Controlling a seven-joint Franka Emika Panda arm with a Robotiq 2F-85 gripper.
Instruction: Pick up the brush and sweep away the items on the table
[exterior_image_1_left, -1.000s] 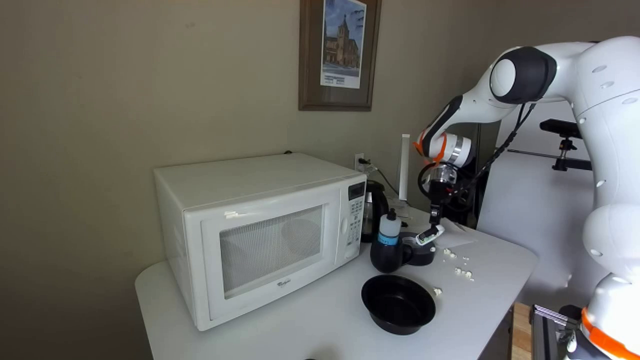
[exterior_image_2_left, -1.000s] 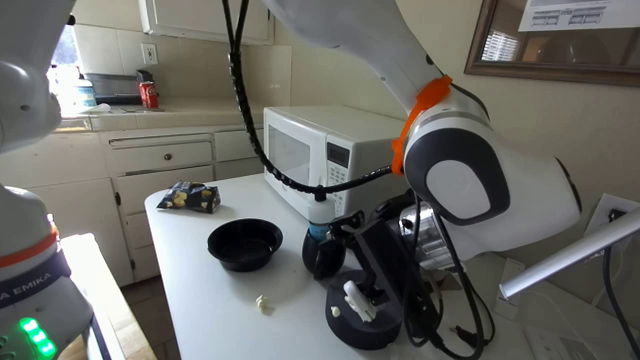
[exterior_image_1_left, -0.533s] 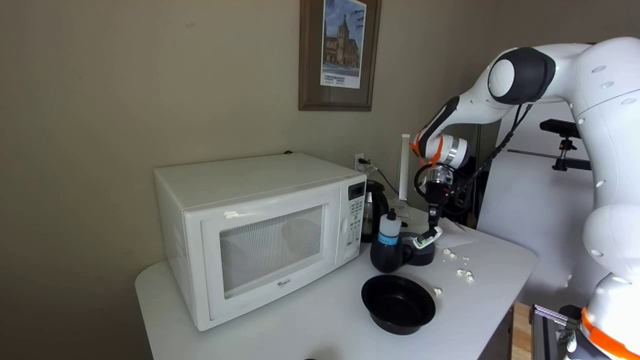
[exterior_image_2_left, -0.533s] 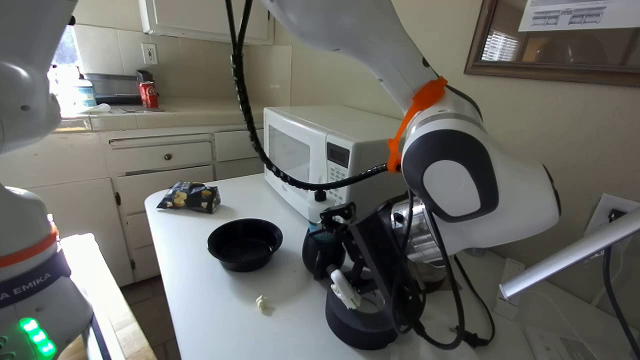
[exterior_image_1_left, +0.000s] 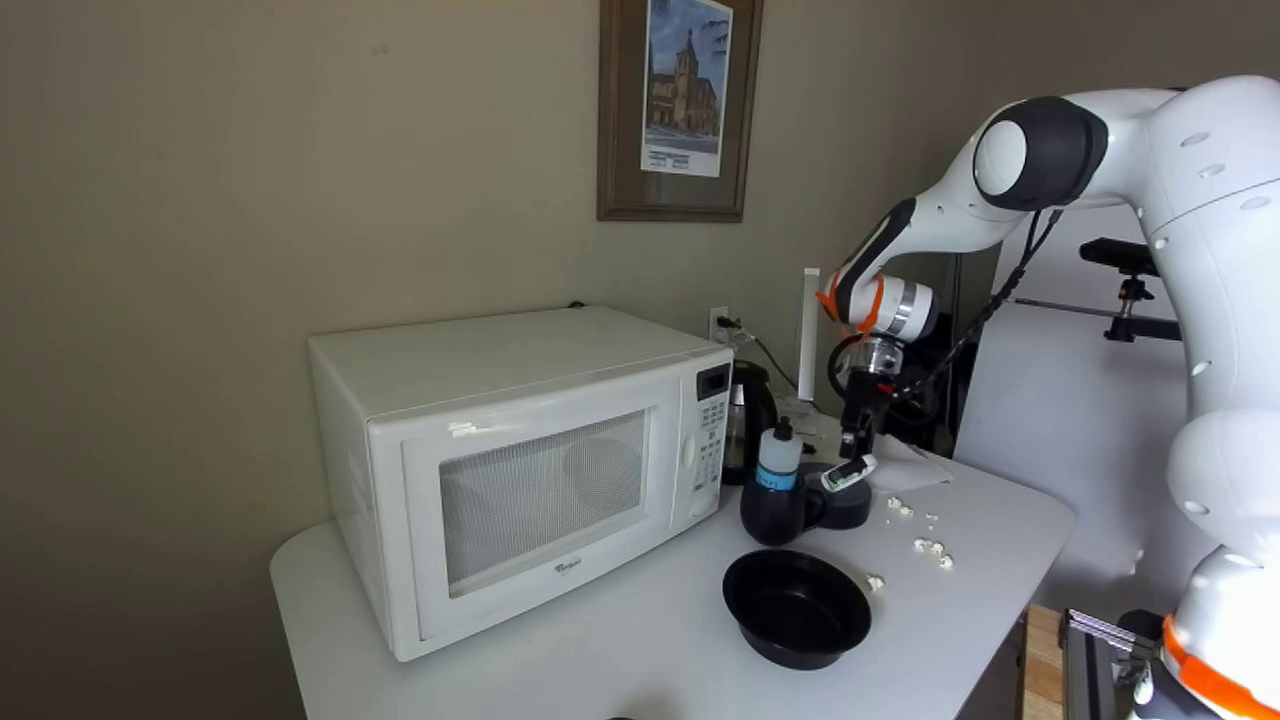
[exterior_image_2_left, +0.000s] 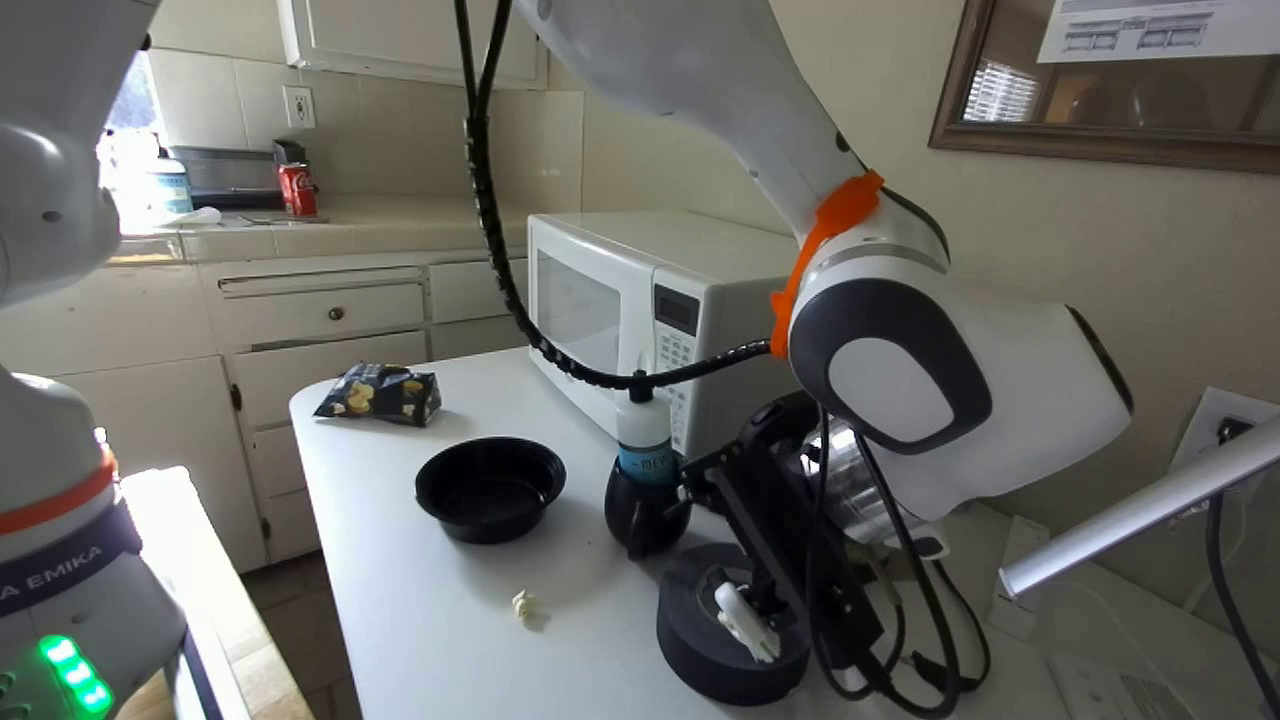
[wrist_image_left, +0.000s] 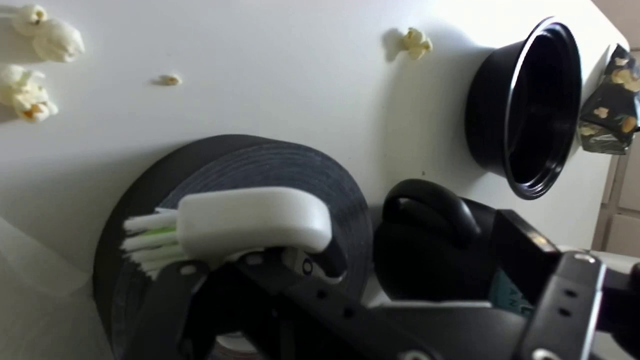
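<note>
The brush (wrist_image_left: 255, 220) is white with white and green bristles. It lies against one finger of my gripper (wrist_image_left: 425, 250), above the dark tape roll; how it is caught there I cannot tell. The fingers are wide apart, and the other finger is away from the brush. In both exterior views the brush (exterior_image_1_left: 848, 473) (exterior_image_2_left: 745, 620) shows at the low end of my gripper (exterior_image_2_left: 735, 530). The items are pale popcorn pieces (wrist_image_left: 30, 95) on the white table (exterior_image_2_left: 440, 620). One piece (wrist_image_left: 417, 43) lies near the black bowl (exterior_image_1_left: 797, 610); several (exterior_image_1_left: 933, 548) lie toward the table edge.
The tape roll (wrist_image_left: 320, 170) stands under the brush. A black mug (wrist_image_left: 435, 240) with a blue-labelled bottle (exterior_image_2_left: 645, 440) stands close to my fingers. A white microwave (exterior_image_1_left: 540, 480) is beside them. A dark snack bag (exterior_image_2_left: 380, 395) lies beyond the bowl. Cables (exterior_image_2_left: 975, 630) lie behind.
My gripper shifted and tilted a little, and the brush moved along with it. A popcorn piece seen at the tape roll one second ago no longer shows there.
</note>
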